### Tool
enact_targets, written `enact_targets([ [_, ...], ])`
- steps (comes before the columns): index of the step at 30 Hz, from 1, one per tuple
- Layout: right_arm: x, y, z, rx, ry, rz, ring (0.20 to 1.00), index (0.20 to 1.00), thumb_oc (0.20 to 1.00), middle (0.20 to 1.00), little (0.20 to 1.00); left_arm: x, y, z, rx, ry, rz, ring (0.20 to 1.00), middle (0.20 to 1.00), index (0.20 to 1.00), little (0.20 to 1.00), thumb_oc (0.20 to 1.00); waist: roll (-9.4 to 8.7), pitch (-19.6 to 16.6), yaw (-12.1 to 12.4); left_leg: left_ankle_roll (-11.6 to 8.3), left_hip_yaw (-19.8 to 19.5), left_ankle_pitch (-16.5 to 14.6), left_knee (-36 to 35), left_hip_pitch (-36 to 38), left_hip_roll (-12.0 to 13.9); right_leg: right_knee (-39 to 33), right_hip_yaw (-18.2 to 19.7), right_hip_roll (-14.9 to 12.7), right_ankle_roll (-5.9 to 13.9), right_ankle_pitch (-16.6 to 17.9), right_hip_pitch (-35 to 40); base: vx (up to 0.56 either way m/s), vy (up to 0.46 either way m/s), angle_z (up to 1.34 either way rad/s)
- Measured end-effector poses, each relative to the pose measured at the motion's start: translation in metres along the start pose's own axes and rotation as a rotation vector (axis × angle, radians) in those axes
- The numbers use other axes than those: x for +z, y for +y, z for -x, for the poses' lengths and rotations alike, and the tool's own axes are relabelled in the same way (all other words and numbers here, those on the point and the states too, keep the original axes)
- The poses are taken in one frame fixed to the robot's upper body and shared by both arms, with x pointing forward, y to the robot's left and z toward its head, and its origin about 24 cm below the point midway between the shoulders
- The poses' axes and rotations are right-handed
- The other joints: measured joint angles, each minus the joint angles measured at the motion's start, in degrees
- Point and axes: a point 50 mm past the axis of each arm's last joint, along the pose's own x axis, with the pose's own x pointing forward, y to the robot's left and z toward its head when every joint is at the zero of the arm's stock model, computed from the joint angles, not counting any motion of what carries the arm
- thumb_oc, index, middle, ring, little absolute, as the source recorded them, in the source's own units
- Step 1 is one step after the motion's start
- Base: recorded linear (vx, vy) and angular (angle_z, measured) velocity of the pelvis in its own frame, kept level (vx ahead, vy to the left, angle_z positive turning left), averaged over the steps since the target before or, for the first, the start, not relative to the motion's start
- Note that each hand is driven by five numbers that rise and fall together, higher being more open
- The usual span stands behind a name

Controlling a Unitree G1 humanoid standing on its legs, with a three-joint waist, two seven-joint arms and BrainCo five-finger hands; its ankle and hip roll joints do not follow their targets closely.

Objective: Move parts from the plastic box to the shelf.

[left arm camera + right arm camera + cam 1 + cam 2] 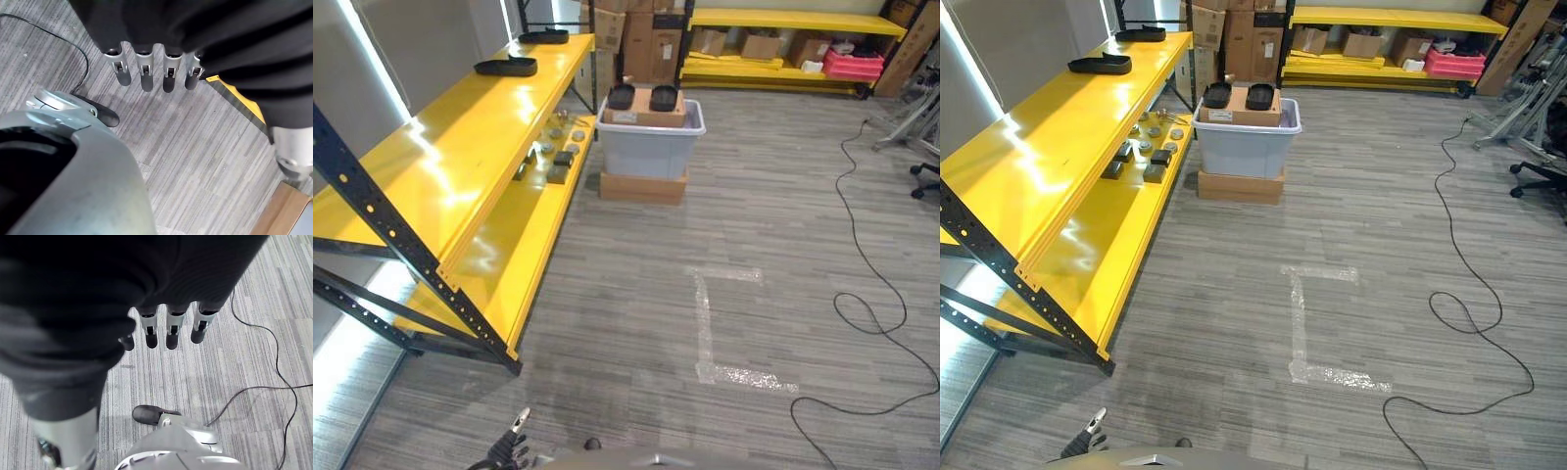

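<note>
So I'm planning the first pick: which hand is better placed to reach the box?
Neither yet. The box stands far ahead by the shelf. The left hand and right hand hang open over the floor.

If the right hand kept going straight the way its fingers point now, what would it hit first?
Most likely the carpeted floor. The right hand hangs empty, fingers straight and pointing down at bare carpet; nothing else shows in that line.

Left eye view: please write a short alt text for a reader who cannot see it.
A grey plastic box stands on a flat cardboard box on the striped floor beside a long yellow shelf, two black parts resting on a carton inside it. Small parts lie on the shelf's lower level, and the left hand hangs low.
</note>
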Motion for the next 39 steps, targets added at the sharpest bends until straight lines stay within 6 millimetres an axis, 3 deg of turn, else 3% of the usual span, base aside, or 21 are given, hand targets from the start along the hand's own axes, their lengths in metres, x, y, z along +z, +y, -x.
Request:
enact_targets([
  [12, 0.007, 0.001, 0.001, -0.004, -0.033, 0.01, 1.0, 1.0, 1.0, 1.0, 1.0, -0.002, 0.003, 0.0, 0.077, 0.032, -0.041, 1.0, 1.0, 1.0, 1.0, 1.0, 0.46, -0.26, -0.15, -0.03, -0.25, -0.01, -0.02, 0.12, -0.11, 0.01, -0.21, -0.07, -0.18, 0.11, 0.29, 0.0, 0.001, 0.0],
  [22, 0.001, 0.008, 0.0, 0.01, 0.01, 0.007, 1.0, 1.0, 1.0, 1.0, 1.0, -0.018, 0.005, 0.001, 0.095, 0.193, -0.016, 1.0, 1.0, 1.0, 1.0, 1.0, 0.68, -0.37, -1.51, 0.0, -0.35, -0.13, -0.12, 0.66, -0.37, 0.03, -0.19, -0.34, -0.06, 0.02, 0.89, 0.0, 0.0, 0.0],
  [39, 0.009, 0.005, 0.001, -0.029, -0.066, -0.006, 1.0, 1.0, 1.0, 1.0, 1.0, -0.011, 0.003, -0.001, 0.093, 0.15, -0.003, 1.0, 1.0, 1.0, 1.0, 1.0, 0.72, -0.73, -1.63, 0.01, -0.48, -0.24, 0.01, 0.7, -0.52, 0.05, -0.19, -0.46, -0.08, 0.04, 1.07, 0.01, 0.015, 0.0],
])
